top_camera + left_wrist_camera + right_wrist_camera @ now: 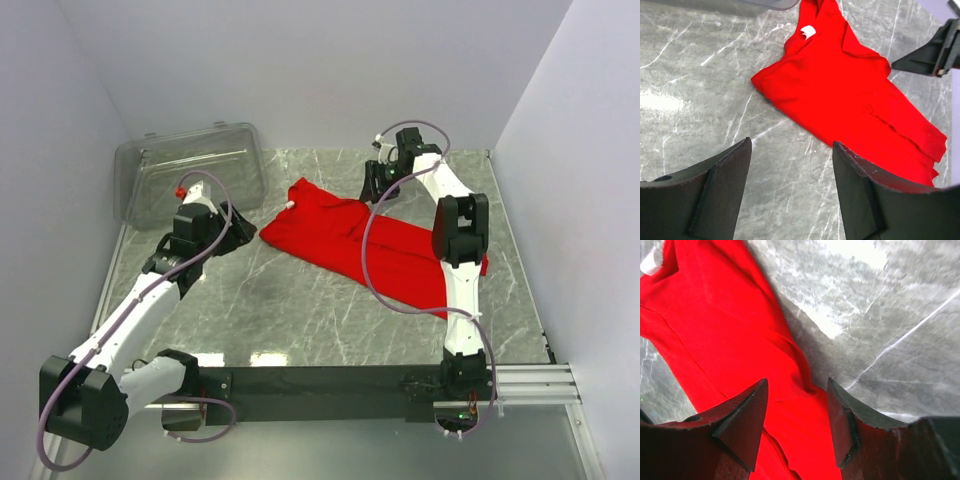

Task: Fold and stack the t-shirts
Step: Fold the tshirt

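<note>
The soft red t-shirt (pixel 840 95) lies flat and wrinkly. The left gripper (pixel 790 145) gapes empty near it. The right gripper (pixel 797 382) hangs open just above it.

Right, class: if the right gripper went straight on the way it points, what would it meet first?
Probably the t-shirt: the right gripper, open, points at its edge, table just beside; depth unclear.

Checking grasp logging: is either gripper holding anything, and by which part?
Nothing is held. The left gripper is open over the table; the right gripper is open above the red t-shirt, no cloth pinched.
</note>
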Available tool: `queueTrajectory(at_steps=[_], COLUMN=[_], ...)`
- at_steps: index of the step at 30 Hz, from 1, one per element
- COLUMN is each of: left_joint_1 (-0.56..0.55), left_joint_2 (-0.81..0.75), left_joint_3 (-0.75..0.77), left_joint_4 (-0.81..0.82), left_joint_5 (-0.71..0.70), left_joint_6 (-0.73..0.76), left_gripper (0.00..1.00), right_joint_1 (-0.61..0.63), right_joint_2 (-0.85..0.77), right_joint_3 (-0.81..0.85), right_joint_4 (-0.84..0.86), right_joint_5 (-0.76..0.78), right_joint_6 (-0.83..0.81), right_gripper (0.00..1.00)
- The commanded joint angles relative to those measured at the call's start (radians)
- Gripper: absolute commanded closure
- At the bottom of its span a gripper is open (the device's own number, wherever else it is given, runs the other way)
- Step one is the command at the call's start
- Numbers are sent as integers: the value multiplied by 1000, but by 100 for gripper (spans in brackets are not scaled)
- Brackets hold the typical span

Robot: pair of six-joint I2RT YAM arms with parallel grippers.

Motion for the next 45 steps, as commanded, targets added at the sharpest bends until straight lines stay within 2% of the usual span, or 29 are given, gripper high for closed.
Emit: queueTrajectory(at_steps=[1, 7, 14, 18, 19, 22, 29, 33, 43, 45], left_joint_1=[2, 2, 2, 2, 2, 2, 2, 4, 2, 2], left_joint_2=[-32, -18, -4, -9, -9, -12, 8, 33, 42, 45], left_joint_3=[-12, -10, 1, -7, -5, -7, -5, 1, -1, -2], left_joint_4=[-5, 10, 16, 18, 18, 16, 38, 52, 65, 68], left_joint_5=[0, 0, 0, 0, 0, 0, 11, 20, 34, 35], left_joint_6=[-31, -32, -26, -28, -28, -28, -29, -23, -22, -22], left_gripper=[29, 30, 29, 30, 30, 30, 30, 30, 30, 30], right_joint_1=[2, 8, 16, 17, 16, 17, 35, 78, 221, 245], right_joint_2=[2, -3, -3, 12, 17, -9, -179, -244, -374, -418], right_joint_3=[-20, -60, -69, -43, -34, -53, -207, -260, -429, -504], right_joint_4=[21, 19, 27, 32, 16, 57, 156, 179, 292, 324], right_joint_5=[-17, -34, -39, -68, -72, -66, -27, 23, 251, 309], right_joint_6=[12, -8, -10, 10, 12, 9, -71, -173, -367, -428], right_gripper=[43, 46, 55, 65, 72, 79, 82, 83, 82, 82])
